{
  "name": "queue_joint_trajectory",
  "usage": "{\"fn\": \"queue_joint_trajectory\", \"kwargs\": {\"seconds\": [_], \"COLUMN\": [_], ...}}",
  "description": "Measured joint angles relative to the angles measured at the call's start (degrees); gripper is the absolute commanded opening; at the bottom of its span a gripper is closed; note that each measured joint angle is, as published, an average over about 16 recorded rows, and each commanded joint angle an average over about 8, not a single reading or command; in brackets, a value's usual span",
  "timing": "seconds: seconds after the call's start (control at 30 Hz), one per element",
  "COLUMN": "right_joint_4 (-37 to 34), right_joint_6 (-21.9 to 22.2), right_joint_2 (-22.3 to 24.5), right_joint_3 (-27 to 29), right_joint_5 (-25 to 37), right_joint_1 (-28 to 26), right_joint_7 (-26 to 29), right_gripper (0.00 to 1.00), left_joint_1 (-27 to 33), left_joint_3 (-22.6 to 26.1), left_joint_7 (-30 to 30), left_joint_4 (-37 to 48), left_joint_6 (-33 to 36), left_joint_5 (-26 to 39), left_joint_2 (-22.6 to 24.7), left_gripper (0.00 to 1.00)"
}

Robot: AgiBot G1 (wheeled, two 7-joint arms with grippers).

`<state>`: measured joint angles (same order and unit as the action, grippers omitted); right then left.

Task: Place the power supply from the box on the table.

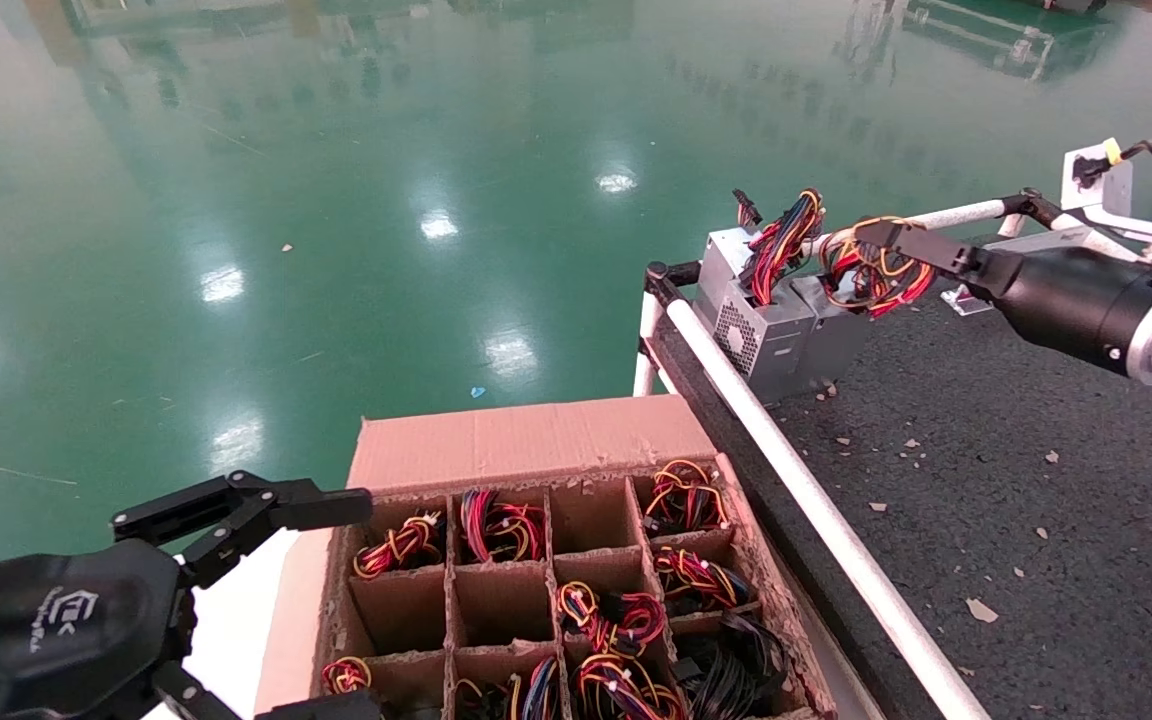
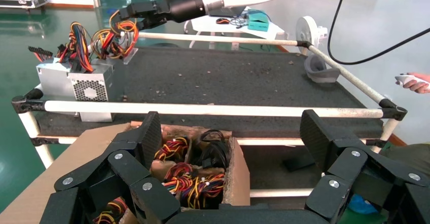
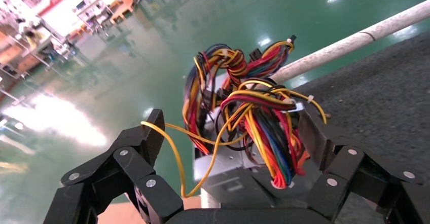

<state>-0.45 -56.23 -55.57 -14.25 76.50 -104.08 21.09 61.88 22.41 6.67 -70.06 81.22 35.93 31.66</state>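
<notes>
**Unit set down at the table's far corner**

Green glossy floor filled the background of the head view, with the table (image 1: 986, 480) running along the robot's right. Over its far corner reached the right gripper (image 1: 886, 240), fingertips among the looped wires of the power supply (image 1: 841, 330). That unit stood directly below the fingertips, on the dark top and tight against a vented silver unit (image 1: 751, 335), probably to keep the row compact. Down by the box (image 1: 536, 440), the left gripper (image 1: 266, 510) hovered beside the near cells, idle.

From the left wrist, its spread fingers (image 2: 147, 138) framed the carton's wire-filled cells just beneath, while the other arm worked well beyond, across the white rail (image 2: 213, 110).

From the right wrist, both fingers (image 3: 147, 138) stood wide apart on either side of the wire bundle (image 3: 253, 127), pinching nothing; one yellow strand looped toward one finger. My judgement: the unit had been released, and that loose strand could snag on withdrawal.
</notes>
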Motion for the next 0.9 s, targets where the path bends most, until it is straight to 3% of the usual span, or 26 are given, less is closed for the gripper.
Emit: {"fn": "queue_joint_trajectory", "kwargs": {"seconds": [0.9], "right_joint_4": [1.4], "right_joint_6": [0.9], "right_joint_2": [-0.5], "right_joint_3": [0.0], "right_joint_5": [0.0], "right_joint_1": [-2.9], "right_joint_7": [-0.8], "right_gripper": [1.0], "left_joint_1": [0.0], "left_joint_3": [0.0], "left_joint_7": [0.0], "left_joint_4": [0.0], "left_joint_6": [0.0], "left_joint_5": [0.0], "left_joint_2": [0.0], "left_gripper": [1.0]}}
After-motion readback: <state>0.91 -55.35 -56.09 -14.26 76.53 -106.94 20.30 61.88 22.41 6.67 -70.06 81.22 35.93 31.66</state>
